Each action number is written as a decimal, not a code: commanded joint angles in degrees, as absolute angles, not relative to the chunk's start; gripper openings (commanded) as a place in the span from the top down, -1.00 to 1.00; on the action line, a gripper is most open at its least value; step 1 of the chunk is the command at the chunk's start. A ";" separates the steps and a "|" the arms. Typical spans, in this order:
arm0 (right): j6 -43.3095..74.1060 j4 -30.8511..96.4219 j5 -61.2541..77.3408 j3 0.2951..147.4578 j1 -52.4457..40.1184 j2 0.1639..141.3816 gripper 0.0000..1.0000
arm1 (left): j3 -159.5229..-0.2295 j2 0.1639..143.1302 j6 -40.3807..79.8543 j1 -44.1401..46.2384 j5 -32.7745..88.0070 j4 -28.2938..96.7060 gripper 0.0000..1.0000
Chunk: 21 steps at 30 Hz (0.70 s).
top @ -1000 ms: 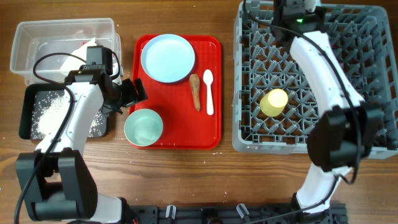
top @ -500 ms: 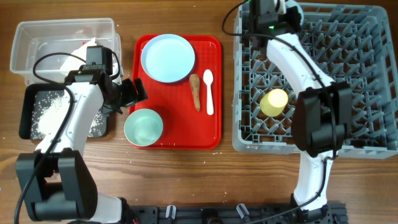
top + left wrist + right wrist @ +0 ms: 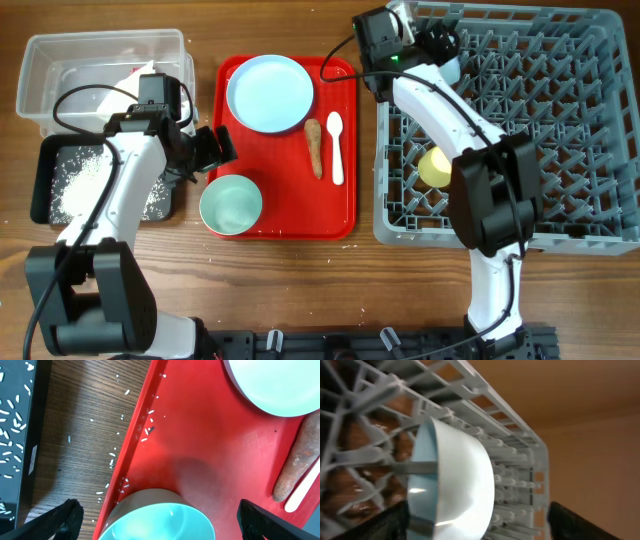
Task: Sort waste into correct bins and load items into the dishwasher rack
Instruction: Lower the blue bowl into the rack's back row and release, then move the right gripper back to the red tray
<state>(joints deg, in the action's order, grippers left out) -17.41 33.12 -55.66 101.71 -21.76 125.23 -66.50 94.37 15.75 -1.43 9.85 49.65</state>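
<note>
Roughly halfway: yellow cup point(image 3: 440, 165) and pale blue bowl point(image 3: 455, 480) sit in the rack point(image 3: 560, 120), while plate point(image 3: 268, 92), green bowl point(image 3: 231, 204), spoon point(image 3: 336, 148) and stick point(image 3: 315, 147) await handling, with left gripper point(image 3: 160, 512) and right gripper point(image 3: 482, 525) both spread wide, gripping nothing.

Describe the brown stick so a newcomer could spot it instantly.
Find the red tray left of the grey rack. On it, just left of the white spoon and near the round plate, lies the root-like stick: the only brown, tapered thing there.
</note>
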 commanded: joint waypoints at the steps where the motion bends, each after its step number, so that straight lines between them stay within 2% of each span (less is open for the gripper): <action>1: -16.69 33.63 -46.00 103.88 -21.54 114.30 -0.99 | -67.42 92.90 15.46 -1.74 9.52 49.52 -1.00; 5: -11.18 37.60 -31.42 103.88 -21.52 103.24 -0.99 | -67.42 92.90 15.46 -1.74 9.52 49.52 -1.00; 6: -8.97 39.53 -22.87 103.88 -21.52 100.12 -1.00 | -67.42 92.90 15.46 -1.74 9.52 49.52 -1.00; 10: -8.80 42.13 -7.25 103.88 -21.54 96.90 -0.98 | -67.42 92.90 15.46 -1.74 9.52 49.52 -1.00; 18: -6.74 44.25 1.48 103.77 -21.54 97.06 -0.96 | -67.42 92.90 15.46 -1.74 9.52 49.52 -1.00; 21: -1.34 46.59 9.93 103.59 -21.54 97.12 -0.96 | -67.42 92.90 15.44 -1.74 9.52 49.52 -1.00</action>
<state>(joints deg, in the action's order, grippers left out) -6.35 45.54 0.36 103.61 -21.56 96.51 -66.50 94.32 15.75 -1.43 9.85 49.67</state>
